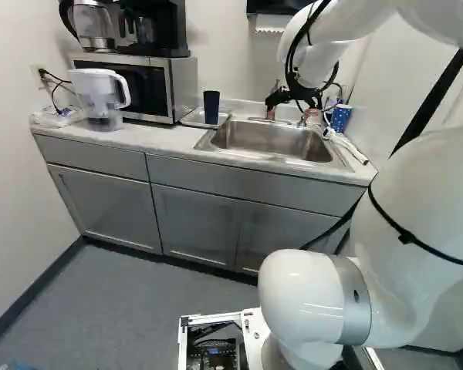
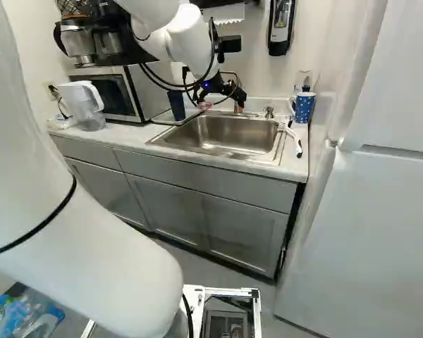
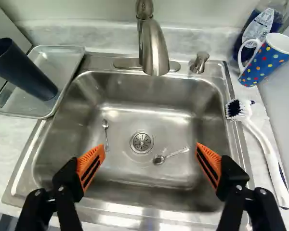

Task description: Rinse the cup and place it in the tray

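My gripper (image 2: 221, 105) hangs over the sink in the right base view. In the wrist view the gripper (image 3: 151, 156) is open, its orange pads wide apart with nothing between them. A dark blue cup (image 3: 24, 67) stands on a shallow metal tray (image 3: 58, 57) beside the sink, beyond the pad on that side. A blue dotted mug (image 3: 268, 58) with a white handle stands at the sink's opposite back corner, beside a soap bottle. The faucet (image 3: 155, 50) points down into the sink (image 3: 120, 171) ahead of the fingers; no running water is visible.
Two spoons (image 3: 159, 159) lie near the drain. A white brush (image 3: 265, 144) rests along the sink's mug side. In the left base view, a water pitcher (image 1: 99, 92) and a microwave (image 1: 170, 81) stand on the counter. A refrigerator (image 2: 366, 232) rises at right of the right base view.
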